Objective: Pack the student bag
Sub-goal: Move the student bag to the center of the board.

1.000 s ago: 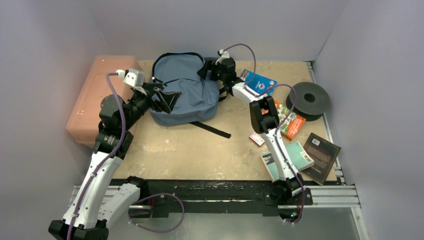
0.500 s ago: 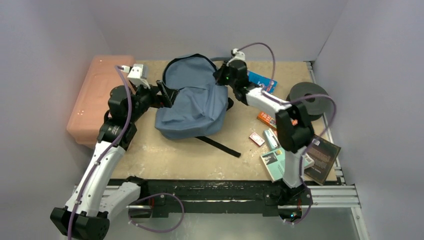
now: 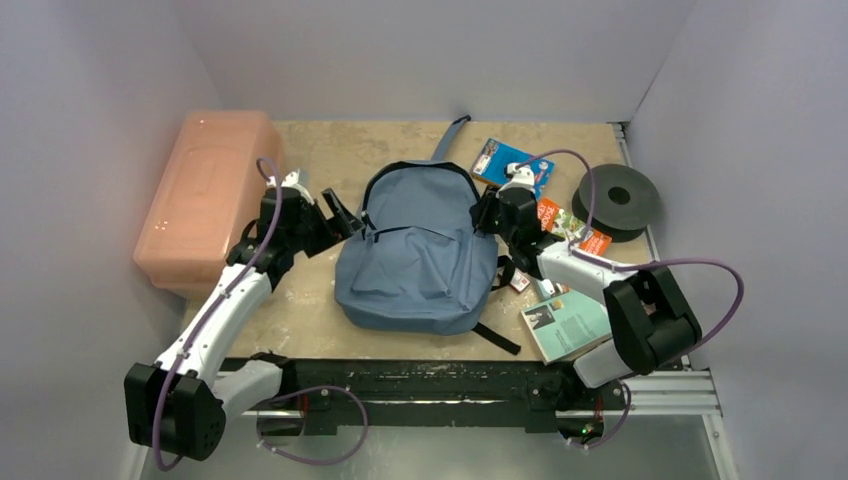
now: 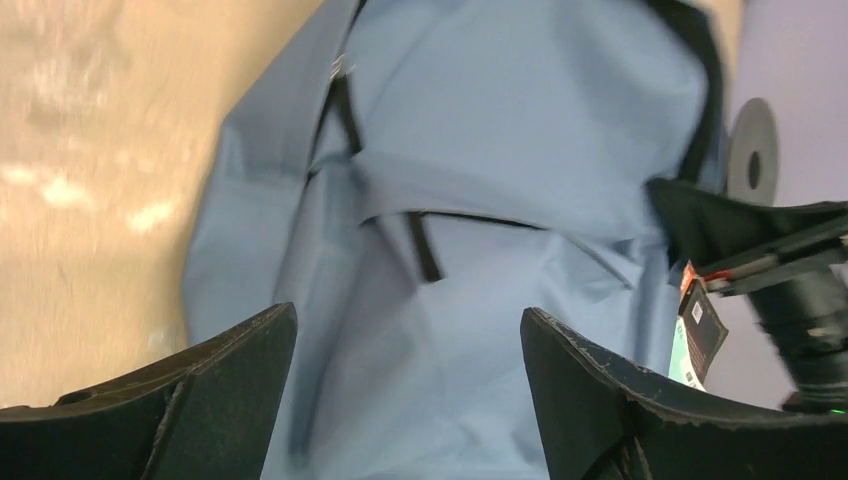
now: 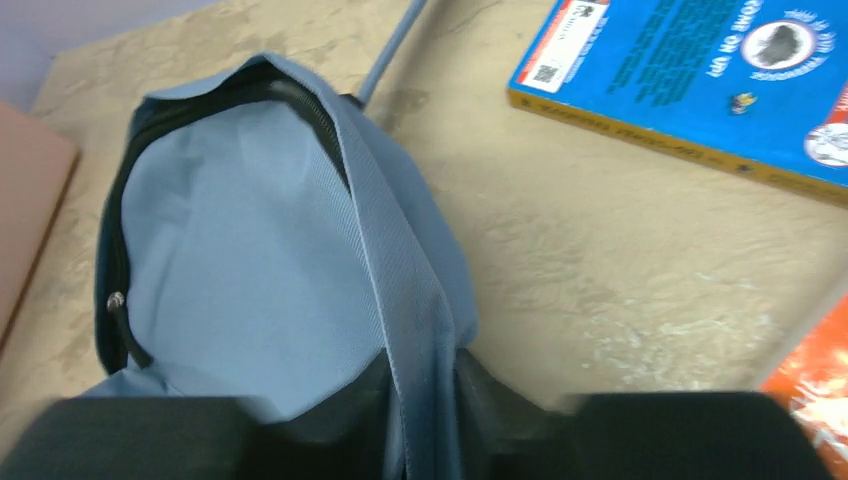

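The student bag (image 3: 420,255), blue-grey with black zipper trim, lies flat in the middle of the table, its top toward the back wall. My left gripper (image 3: 340,215) hovers at the bag's upper left edge, open. In the left wrist view the fingers (image 4: 215,385) stand wide apart with the bag (image 4: 480,150) beyond them and nothing between. My right gripper (image 3: 487,215) is at the bag's upper right edge. In the right wrist view, the right gripper (image 5: 420,400) pinches a fold of the bag (image 5: 250,270) beside the zipper.
A salmon-pink box (image 3: 205,195) stands at the left. A blue book (image 3: 512,160), a black spool (image 3: 620,197), orange packs (image 3: 590,240), a teal book (image 3: 565,320) and a small carton (image 3: 517,283) crowd the right side. The blue book (image 5: 700,70) lies near the right gripper.
The bag has slid from the back toward the near edge and now lies flat. Both arms came nearer with it. The right gripper has closed on the bag's edge.
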Tool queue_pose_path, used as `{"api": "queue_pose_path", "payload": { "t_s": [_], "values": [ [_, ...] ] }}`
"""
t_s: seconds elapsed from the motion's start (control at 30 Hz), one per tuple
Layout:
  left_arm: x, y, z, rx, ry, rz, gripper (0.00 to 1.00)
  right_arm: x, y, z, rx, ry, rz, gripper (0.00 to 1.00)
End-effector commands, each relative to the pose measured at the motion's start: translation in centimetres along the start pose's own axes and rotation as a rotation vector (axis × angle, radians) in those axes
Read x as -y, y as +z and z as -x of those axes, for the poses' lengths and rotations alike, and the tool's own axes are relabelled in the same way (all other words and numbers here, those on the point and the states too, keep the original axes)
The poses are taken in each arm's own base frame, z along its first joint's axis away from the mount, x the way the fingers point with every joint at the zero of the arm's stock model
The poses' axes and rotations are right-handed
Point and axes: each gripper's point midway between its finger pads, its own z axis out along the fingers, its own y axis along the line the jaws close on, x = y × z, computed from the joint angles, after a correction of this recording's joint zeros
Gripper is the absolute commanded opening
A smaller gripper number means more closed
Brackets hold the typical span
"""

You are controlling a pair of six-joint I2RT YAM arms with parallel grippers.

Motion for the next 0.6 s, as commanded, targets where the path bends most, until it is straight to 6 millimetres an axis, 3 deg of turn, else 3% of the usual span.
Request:
{"api": "queue_pose_path", "payload": {
  "t_s": [0.0, 0.07, 0.17, 0.27, 0.4, 0.57],
  "values": [
    [0.1, -0.2, -0.3, -0.018, -0.159, -0.045, 0.84, 1.7, -0.9, 4.2, 0.02, -0.206, -0.095, 0.47],
    [0.0, 0.1, 0.9, -0.021, -0.142, -0.028, 0.87, 3.0, -1.0, 4.5, -0.023, -0.254, -0.182, 0.66],
    [-0.2, 2.3, 3.0, -0.066, -0.038, 0.033, 0.9, 3.3, -1.4, 5.7, -0.057, -0.298, -0.241, 0.69],
    [-0.5, 5.5, 4.1, -0.15, 0.029, 0.057, 0.87, 1.8, -2.2, 7.5, -0.032, -0.3, -0.217, 0.7],
    [-1.1, 10.8, 4.7, -0.203, 0.097, 0.036, 0.85, -3.7, -2.7, 8.4, -0.02, -0.302, -0.009, 0.69],
    [-2.5, 15.8, 4.0, -0.294, 0.114, 0.062, 0.8, -12.4, -3.3, 5.1, -0.103, -0.256, 0.37, 0.67]
  ]
}}
